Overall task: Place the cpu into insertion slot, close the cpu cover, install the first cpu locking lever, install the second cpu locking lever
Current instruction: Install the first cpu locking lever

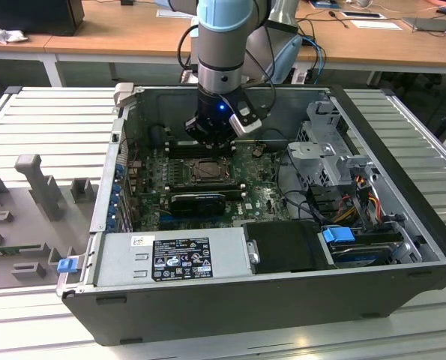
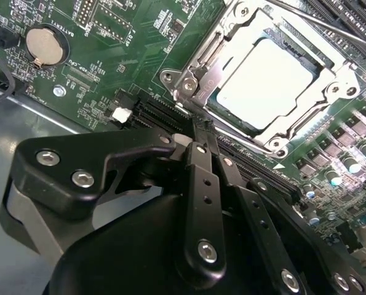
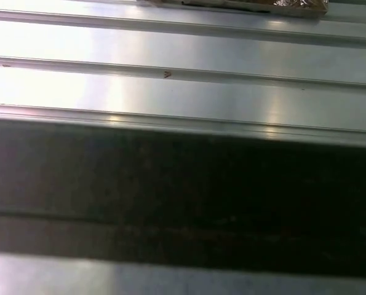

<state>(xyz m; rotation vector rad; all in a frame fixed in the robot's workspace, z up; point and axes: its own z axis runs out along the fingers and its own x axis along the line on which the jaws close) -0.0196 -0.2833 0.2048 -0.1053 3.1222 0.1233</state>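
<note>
In the second wrist view the cpu (image 2: 266,83) lies flat in the insertion slot (image 2: 280,147), its pale metal face showing through the window of the cpu cover (image 2: 202,66). That silvery cover lies down over the chip. A thin metal lever rod (image 2: 330,27) runs along the socket's far side. My gripper (image 2: 201,129) is shut, its black fingers pressed together with nothing seen between them, tips just short of the socket's corner. In the exterior view the gripper (image 1: 212,141) hangs inside the open computer case, just behind the insertion slot (image 1: 206,171).
Green motherboard (image 1: 260,196) with a coin battery (image 2: 42,45) and long black slots (image 2: 155,114). A black graphics card (image 1: 199,201) sits in front of the socket, a power supply (image 1: 174,256) at the case front, drive cages and cables (image 1: 335,172) on the exterior view's right. Ribbed metal table (image 3: 183,55) surrounds the case.
</note>
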